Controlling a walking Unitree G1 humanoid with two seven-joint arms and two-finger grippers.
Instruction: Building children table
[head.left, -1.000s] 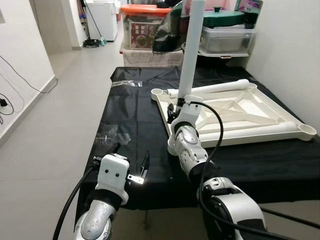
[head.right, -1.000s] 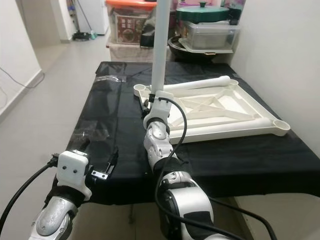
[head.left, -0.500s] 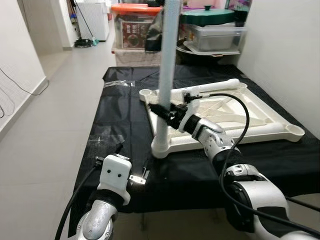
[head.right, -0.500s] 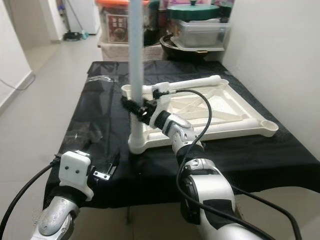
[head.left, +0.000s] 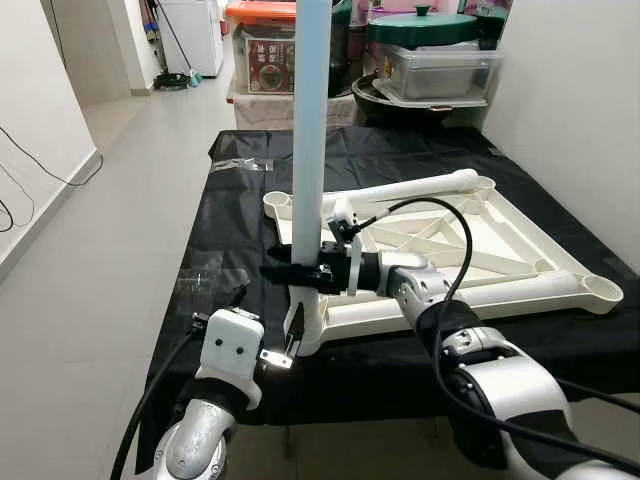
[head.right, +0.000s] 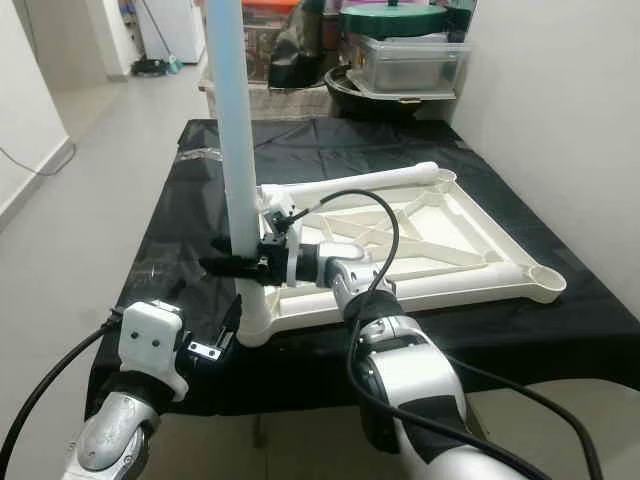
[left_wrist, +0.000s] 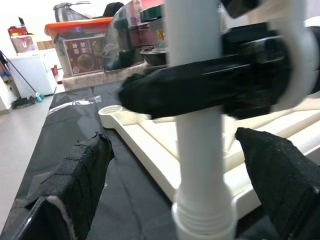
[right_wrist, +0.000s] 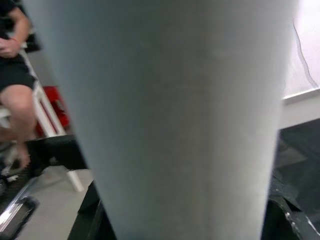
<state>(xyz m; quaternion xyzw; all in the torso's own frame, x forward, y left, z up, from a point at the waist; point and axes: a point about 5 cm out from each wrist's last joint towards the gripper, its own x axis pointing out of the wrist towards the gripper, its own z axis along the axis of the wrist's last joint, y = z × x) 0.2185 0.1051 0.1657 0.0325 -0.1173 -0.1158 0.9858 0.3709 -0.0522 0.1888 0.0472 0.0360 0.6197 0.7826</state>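
Your right gripper (head.left: 292, 272) was clamped around the tall white plastic table leg (head.left: 310, 150), its two long black fingers (left_wrist: 200, 87) pressed against the tube a little above the lower end. The leg stood upright, with its ribbed foot seated in the near left corner socket (head.left: 312, 335) of the upside-down cream plastic tabletop (head.left: 470, 250). That tabletop lay flat on the low table covered with black cloth (head.left: 240, 220), its ribbed underside facing up. A second white leg (head.left: 420, 185) lay across the far edge of the tabletop, on its side. Open round sockets showed at the far left corner (head.left: 279, 200) and at the near right corner (head.left: 601, 287).

Your left gripper (head.left: 265, 325) hovered low at the near edge of the cloth, just in front of the standing leg and not touching it. Its fingers were spread apart, one on each side of the leg's base in the left wrist view.

A crumpled clear plastic bag (head.left: 205, 270) lay on the cloth to the left of the tabletop. Beyond the table stood a clear storage bin with an orange lid (head.left: 265, 45) and a clear tub under a green pot lid (head.left: 430, 50). In the right wrist view a seated person's bare leg (right_wrist: 17, 115) showed behind the leg's blurred white surface.
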